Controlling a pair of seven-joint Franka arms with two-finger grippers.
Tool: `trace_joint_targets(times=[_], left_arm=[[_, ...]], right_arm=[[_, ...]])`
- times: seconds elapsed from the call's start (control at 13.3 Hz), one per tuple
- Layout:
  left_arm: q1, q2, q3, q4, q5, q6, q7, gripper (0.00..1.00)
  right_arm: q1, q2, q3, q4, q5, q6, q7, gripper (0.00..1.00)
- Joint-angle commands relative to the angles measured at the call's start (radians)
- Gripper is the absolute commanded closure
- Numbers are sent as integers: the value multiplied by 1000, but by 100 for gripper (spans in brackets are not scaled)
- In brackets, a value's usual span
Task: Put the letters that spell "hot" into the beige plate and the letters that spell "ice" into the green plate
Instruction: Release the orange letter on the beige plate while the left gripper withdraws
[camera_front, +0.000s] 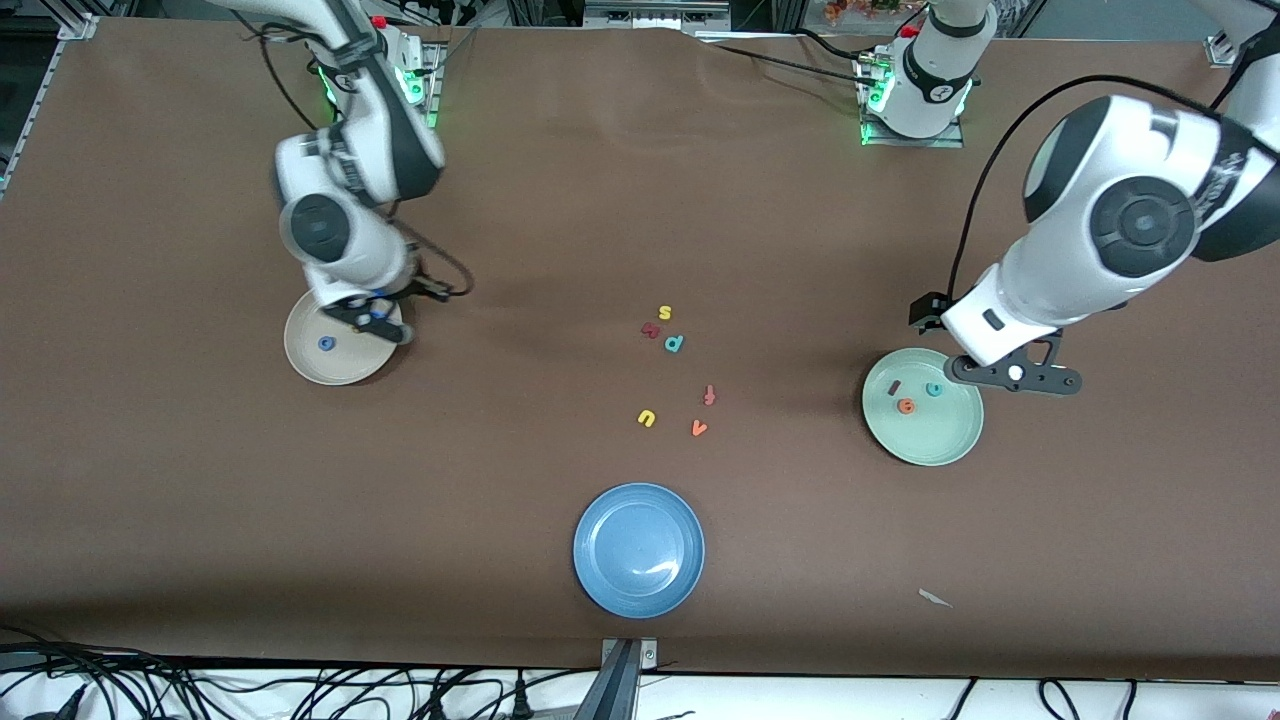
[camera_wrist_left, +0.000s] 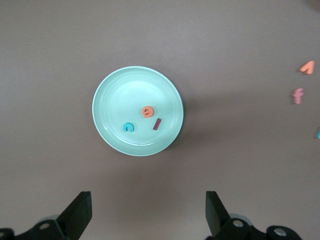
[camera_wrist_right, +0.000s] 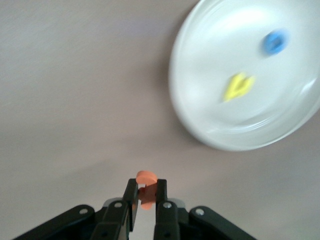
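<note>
The right gripper (camera_wrist_right: 145, 196) has its jaws clamped on the orange t (camera_wrist_right: 146, 179), which sticks out a little past the fingertips. It hangs in the air over the rim of the beige plate (camera_front: 300, 362), on the side of the plate toward the robots' bases. In this plate lie the blue o (camera_front: 326, 343) and the yellow h (camera_wrist_right: 238, 86), close to each other but not touching; the front view hides the h under the gripper. The left gripper (camera_wrist_left: 148, 212) has its jaws wide apart and holds nothing. It hangs over the edge of the green plate (camera_front: 945, 445), also on the side toward the bases. In the green plate lie three letters near together: the dark red i (camera_front: 894, 386), the teal c (camera_front: 934, 389) and the orange e (camera_front: 906, 405), the e being nearest to the front camera. In the middle of the worktop (camera_front: 180, 500), between the two plates, a few other letters are spread: a yellow s (camera_front: 664, 313), a dark red letter (camera_front: 651, 329) just beside a teal p (camera_front: 675, 343), and nearer to the front camera an f (camera_front: 709, 394), a yellow u (camera_front: 647, 418) and an orange v (camera_front: 699, 428). A blue plate (camera_front: 600, 590) stands nearest to the front camera.
</note>
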Motion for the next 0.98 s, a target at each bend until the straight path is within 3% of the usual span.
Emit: trace_joint_targets(times=[0.0, 0.23, 0.3, 0.6, 0.83, 0.9], left_arm=[[68, -4, -6, 69, -61, -43, 121, 0], [56, -53, 23, 87, -60, -71, 147, 0], [15, -76, 77, 89, -61, -80, 151, 0], [-269, -174, 431, 78, -159, -126, 198, 0], [-337, -240, 548, 73, -213, -138, 266, 0], [-378, -272, 586, 54, -213, -137, 266, 0]], right_arm=[[2, 11, -133, -1, -2, -48, -250, 100], [-8, 63, -204, -32, -2, -4, -390, 100], [-8, 75, -204, -44, -2, 22, -392, 100], [-14, 140, -222, -60, -2, 111, -451, 100], [-18, 154, -224, -60, -2, 122, -462, 97], [-24, 155, -224, -61, -2, 120, -467, 88]])
